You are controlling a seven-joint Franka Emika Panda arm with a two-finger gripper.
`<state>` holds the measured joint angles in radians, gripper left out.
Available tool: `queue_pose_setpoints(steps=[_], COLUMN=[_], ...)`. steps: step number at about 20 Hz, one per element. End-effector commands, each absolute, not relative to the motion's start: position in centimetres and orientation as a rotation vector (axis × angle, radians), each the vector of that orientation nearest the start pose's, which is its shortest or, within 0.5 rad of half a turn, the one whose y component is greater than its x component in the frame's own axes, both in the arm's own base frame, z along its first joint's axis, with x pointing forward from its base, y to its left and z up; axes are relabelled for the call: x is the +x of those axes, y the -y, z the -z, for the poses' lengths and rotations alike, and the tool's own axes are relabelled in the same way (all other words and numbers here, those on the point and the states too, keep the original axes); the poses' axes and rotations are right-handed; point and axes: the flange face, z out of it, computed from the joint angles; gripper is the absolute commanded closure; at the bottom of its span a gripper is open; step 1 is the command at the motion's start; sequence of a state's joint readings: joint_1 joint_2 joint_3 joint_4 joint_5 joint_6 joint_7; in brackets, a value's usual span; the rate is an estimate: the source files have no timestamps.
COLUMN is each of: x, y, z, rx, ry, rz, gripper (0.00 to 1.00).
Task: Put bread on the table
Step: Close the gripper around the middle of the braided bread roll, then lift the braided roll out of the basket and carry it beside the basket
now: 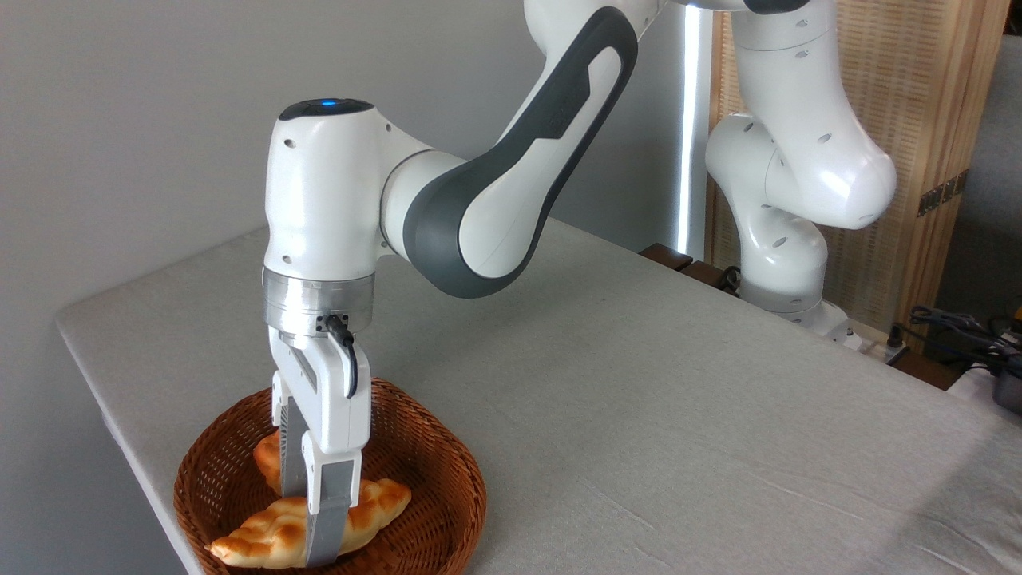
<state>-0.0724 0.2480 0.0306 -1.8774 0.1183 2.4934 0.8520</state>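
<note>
Grey cloth table [639,383], bread not on it yet

Your arm [479,208] reaches down into the wicker basket [447,455] at the table's near-left corner. Gripper [307,519] fingers straddle the braided bread [271,535], open across its middle; loaf lies inside the basket

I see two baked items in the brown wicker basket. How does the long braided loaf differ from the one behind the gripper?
The long golden braided loaf lies across the brown woven wicker basket in plain view, pointed at both ends; the smaller orange-brown bun behind it is mostly hidden, so its shape is unclear. The white gripper has its jaws down around the loaf's middle, while the bun sits beside it. Both rest inside the basket.
</note>
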Motion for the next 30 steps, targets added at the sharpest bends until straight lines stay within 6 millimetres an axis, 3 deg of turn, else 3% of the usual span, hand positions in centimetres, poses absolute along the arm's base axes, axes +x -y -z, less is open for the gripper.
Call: queue_pose_setpoints(steps=[1,11,12,16,20,21,22,25,30], x=[64.7,64.9,64.8,63.7,59.3,57.9,56.6,53.0,48.2], y=[2.7,1.9,2.1,0.8,-1.3,-1.6,-1.8,-2.0,-2.0], z=[-42.1,-43.3,-44.2,-51.0,-56.6,-57.4,-57.8,-56.5,-51.2], rx=[-2.508,-2.51,-2.508,-2.514,-2.694,-2.738,-2.777,-2.884,-2.88], ry=[-1.37,-1.341,-1.333,-1.246,-1.183,-1.189,-1.202,-1.254,-1.445], rz=[0.443,0.472,0.493,0.619,0.563,0.502,0.426,0.143,-0.129], gripper=[0.99,0.98,0.97,0.97,0.94,0.82,0.8,0.81,0.81])
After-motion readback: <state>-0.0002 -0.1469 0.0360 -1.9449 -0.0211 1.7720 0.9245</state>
